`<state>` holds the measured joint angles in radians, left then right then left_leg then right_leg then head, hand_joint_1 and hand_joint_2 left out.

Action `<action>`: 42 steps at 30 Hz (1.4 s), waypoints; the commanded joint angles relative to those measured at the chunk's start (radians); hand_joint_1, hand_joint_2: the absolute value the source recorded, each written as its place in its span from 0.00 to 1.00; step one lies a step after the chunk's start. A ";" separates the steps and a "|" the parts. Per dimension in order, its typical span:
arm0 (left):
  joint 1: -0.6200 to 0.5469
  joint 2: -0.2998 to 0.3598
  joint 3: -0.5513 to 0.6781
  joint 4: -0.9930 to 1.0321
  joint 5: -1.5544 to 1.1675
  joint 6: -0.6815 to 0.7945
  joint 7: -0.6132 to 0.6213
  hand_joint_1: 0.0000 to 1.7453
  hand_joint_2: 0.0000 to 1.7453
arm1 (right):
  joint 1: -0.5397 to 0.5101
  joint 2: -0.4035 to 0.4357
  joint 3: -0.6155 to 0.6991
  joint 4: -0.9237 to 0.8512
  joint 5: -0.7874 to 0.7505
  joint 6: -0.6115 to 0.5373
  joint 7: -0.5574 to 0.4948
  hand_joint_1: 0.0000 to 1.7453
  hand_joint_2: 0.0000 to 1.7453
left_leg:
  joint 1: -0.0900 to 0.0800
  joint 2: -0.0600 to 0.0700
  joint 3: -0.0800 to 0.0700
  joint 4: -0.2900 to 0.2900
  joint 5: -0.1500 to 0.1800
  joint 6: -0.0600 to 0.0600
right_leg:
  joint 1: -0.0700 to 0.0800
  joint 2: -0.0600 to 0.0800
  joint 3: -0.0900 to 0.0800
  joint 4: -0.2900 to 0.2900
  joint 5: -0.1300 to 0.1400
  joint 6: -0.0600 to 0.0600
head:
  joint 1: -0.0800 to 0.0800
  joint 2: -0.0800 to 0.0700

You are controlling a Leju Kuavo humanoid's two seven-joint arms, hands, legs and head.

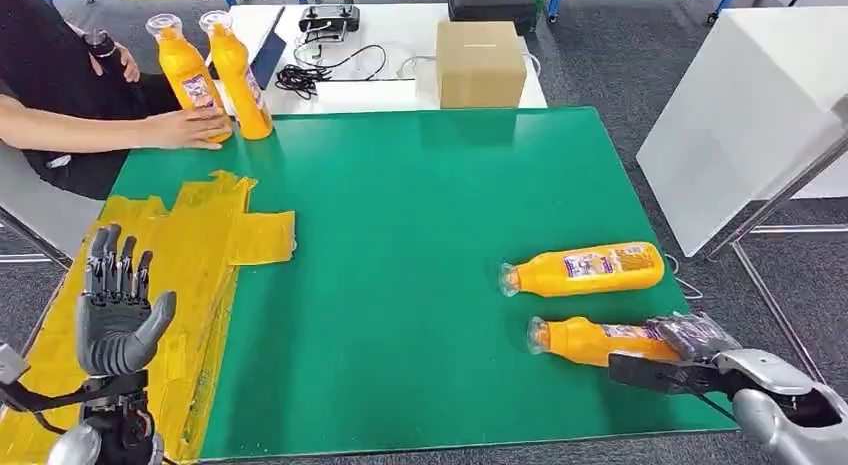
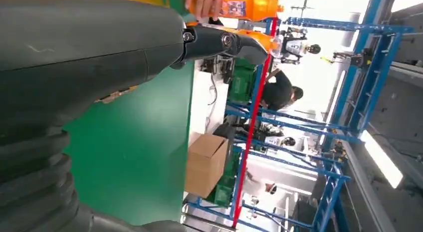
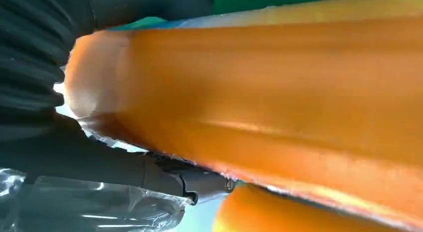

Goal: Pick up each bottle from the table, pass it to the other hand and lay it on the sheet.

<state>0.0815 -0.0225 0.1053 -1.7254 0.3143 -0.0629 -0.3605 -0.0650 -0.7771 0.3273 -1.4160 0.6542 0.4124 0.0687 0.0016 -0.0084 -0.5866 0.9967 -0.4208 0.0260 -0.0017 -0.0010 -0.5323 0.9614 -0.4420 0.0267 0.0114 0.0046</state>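
Grasping looked to be the step in hand: the right hand [image 1: 690, 350] lay at the base end of the nearer bottle [image 1: 590, 340], which was on its side on the green mat [image 1: 420, 235] with its neck pointing away from the hand. From the wrist view the thumb [image 3: 164, 179] sat against one flank of the orange body and darker fingers [image 3: 149, 5] over the other, so I judged the hand clamped on it, though not yet lifting it. The second lying bottle [image 1: 585, 270] was just beyond the hand, close beside the first; it might get nudged as the first came up. The left hand [image 1: 115, 310] stood upright with fingers apart, holding nothing, over the yellow sheet [image 1: 200, 250]. Next, I'd say, the bottle needed raising and carrying across to that waiting hand.

Far beyond the left hand, a person's hand [image 1: 190, 128] rested against two upright bottles [image 1: 215, 70]. A cardboard box [image 1: 480, 63] and cables [image 1: 320, 75] lay on the white table [image 1: 400, 90], out of the way.
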 commanded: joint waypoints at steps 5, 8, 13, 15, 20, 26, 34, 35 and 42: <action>-0.034 0.021 -0.024 0.084 0.002 0.001 -0.002 0.00 1.00 | -0.005 -0.018 0.066 0.034 -0.006 0.002 -0.002 1.00 1.00 | 0.001 0.000 0.003 -0.001 0.000 -0.001 | 0.001 0.000 0.003 -0.002 0.000 0.000 | 0.000 0.000; -0.034 0.021 -0.024 0.084 0.002 0.001 -0.002 0.00 1.00 | -0.005 -0.018 0.066 0.034 -0.006 0.002 -0.002 1.00 1.00 | 0.001 0.000 0.003 -0.002 0.000 -0.001 | 0.001 -0.001 0.003 -0.002 0.000 0.000 | 0.000 0.000; -0.053 0.026 -0.042 0.089 0.001 0.006 0.005 0.00 1.00 | -0.024 -0.011 0.075 0.032 -0.056 0.008 0.010 1.00 1.00 | 0.001 0.000 0.003 -0.002 -0.001 -0.001 | 0.001 0.000 0.004 -0.003 0.000 0.000 | 0.000 0.000; -0.073 0.029 -0.054 0.092 0.003 0.007 0.006 0.00 1.00 | -0.044 0.005 0.086 0.029 -0.062 0.001 0.016 1.00 1.00 | 0.001 0.000 0.002 -0.001 0.000 -0.001 | 0.001 0.000 0.002 -0.002 0.000 0.000 | 0.000 0.000; -0.065 0.029 -0.059 0.090 0.008 0.015 0.010 0.00 1.00 | -0.031 0.042 0.066 0.018 -0.099 -0.068 0.012 1.00 1.00 | 0.001 0.001 0.003 -0.002 0.000 -0.001 | 0.001 0.001 0.003 -0.002 0.000 0.000 | 0.000 0.000; 0.045 -0.089 -0.033 0.028 0.280 -0.098 0.059 0.00 1.00 | 0.080 0.392 -0.147 -0.265 -0.227 -0.386 -0.369 1.00 1.00 | 0.001 0.003 0.004 -0.003 -0.001 -0.002 | 0.001 0.003 0.004 -0.003 0.000 -0.001 | 0.000 0.000; 0.119 -0.083 -0.216 -0.037 0.276 -0.090 -0.010 0.00 1.00 | 0.076 0.507 0.051 -0.421 -0.191 -0.574 -0.237 1.00 1.00 | 0.003 0.003 0.005 -0.002 -0.004 -0.005 | 0.003 0.003 0.003 0.000 -0.004 -0.001 | -0.001 0.000; 0.117 -0.082 -0.217 -0.036 0.278 -0.090 -0.008 0.00 1.00 | 0.074 0.511 0.050 -0.418 -0.195 -0.575 -0.241 1.00 1.00 | 0.005 -0.001 0.002 0.000 -0.003 -0.005 | 0.005 -0.001 0.001 -0.001 -0.004 -0.003 | 0.000 0.000; 0.083 -0.081 -0.259 -0.019 0.291 -0.105 0.004 0.00 1.00 | -0.025 0.592 0.070 -0.327 -0.256 -0.564 -0.251 1.00 1.00 | 0.004 0.004 0.003 -0.002 -0.003 -0.004 | 0.004 0.002 0.003 0.000 -0.004 -0.001 | 0.000 0.000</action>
<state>0.2039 -0.1080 -0.0885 -1.7689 0.5982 -0.1610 -0.3681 0.0112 -0.3082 0.3697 -1.8128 0.4463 -0.1556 -0.1816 0.0049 -0.0088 -0.5867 0.9953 -0.4226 0.0231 0.0013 -0.0020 -0.5321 0.9619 -0.4455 0.0258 0.0114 0.0046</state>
